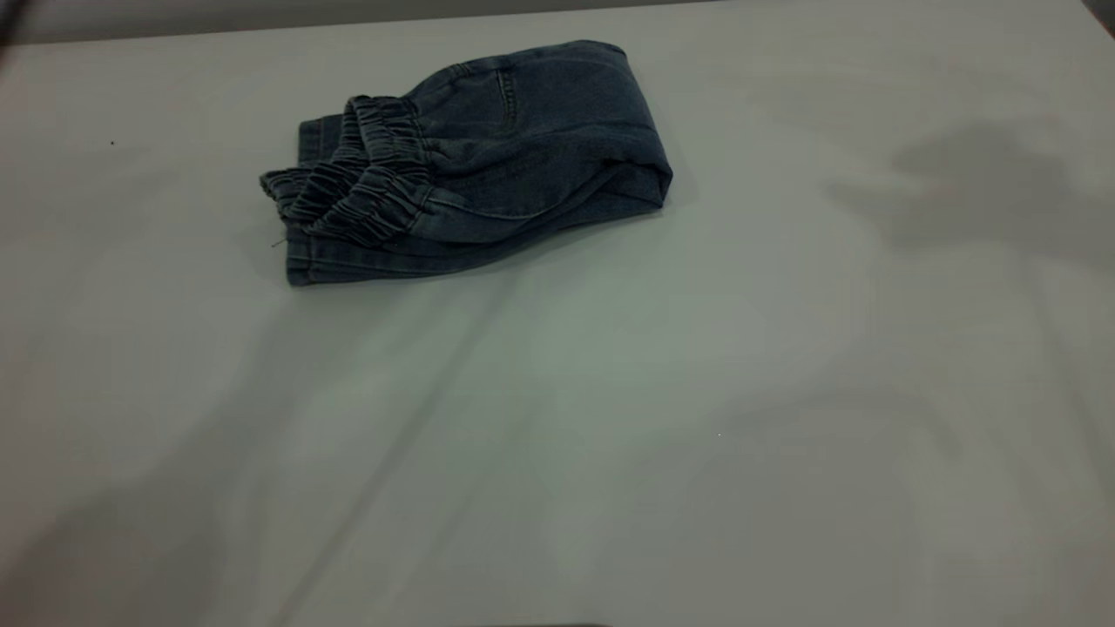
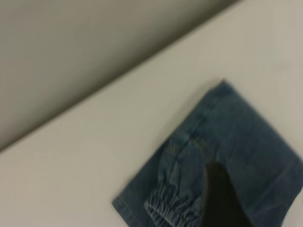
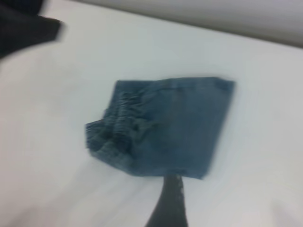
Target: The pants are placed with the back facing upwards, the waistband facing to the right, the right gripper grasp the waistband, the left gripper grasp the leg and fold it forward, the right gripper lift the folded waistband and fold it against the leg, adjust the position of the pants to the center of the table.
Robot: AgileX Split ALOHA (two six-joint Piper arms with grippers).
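Observation:
The pants (image 1: 531, 122) lie folded into a compact bundle at the back left of the table (image 1: 627, 418). Their ruffled waistband (image 1: 370, 174) is turned to the left and rests on top of the leg (image 1: 305, 261), whose hem edge peeks out below it. Neither gripper shows in the exterior view. In the left wrist view a dark part of my left gripper (image 2: 217, 191) hangs over the pants (image 2: 246, 137), beside the waistband (image 2: 173, 205). Seen from the right wrist, my right gripper (image 3: 169, 201) is above bare table just off the edge of the pants (image 3: 175, 127), not touching them.
The table's far edge (image 1: 348, 22) runs just behind the pants. A dark blurred shape (image 3: 23, 23) sits in a corner of the right wrist view. Soft shadows fall across the table at the right and front.

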